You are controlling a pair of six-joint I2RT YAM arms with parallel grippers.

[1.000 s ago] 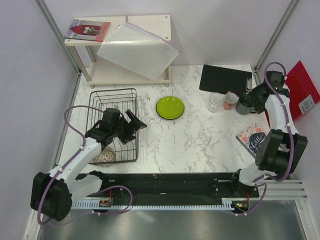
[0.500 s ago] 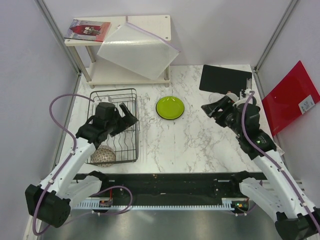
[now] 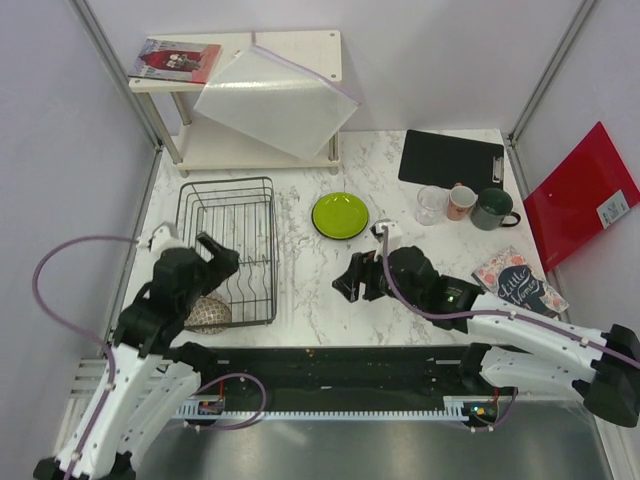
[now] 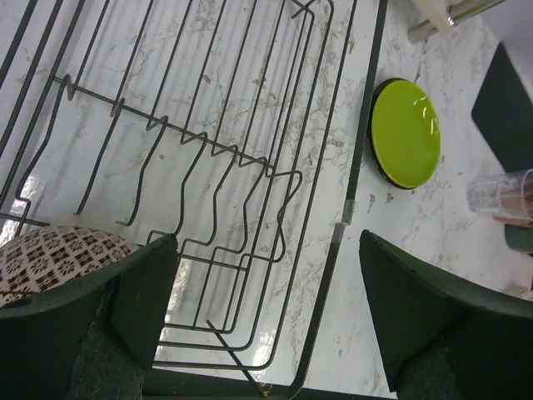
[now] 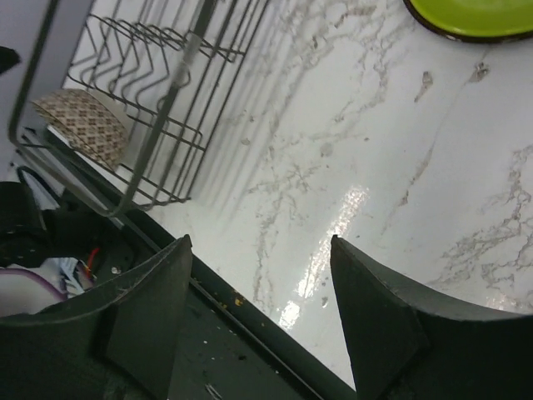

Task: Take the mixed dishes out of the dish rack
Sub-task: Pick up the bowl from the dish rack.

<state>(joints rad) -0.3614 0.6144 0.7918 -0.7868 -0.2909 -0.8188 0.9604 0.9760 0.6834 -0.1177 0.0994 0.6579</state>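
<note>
Fingers (image 4: 137, 292) of the left gripper (image 4: 268, 246) stood wide apart over the black wire dish rack (image 4: 348, 187). The brown-patterned rounded bowl (image 4: 58, 258), seemingly tipped over, lay in its near-left corner, back beside them. The right gripper (image 5: 260, 250), likewise spread, hung farther off.
</note>
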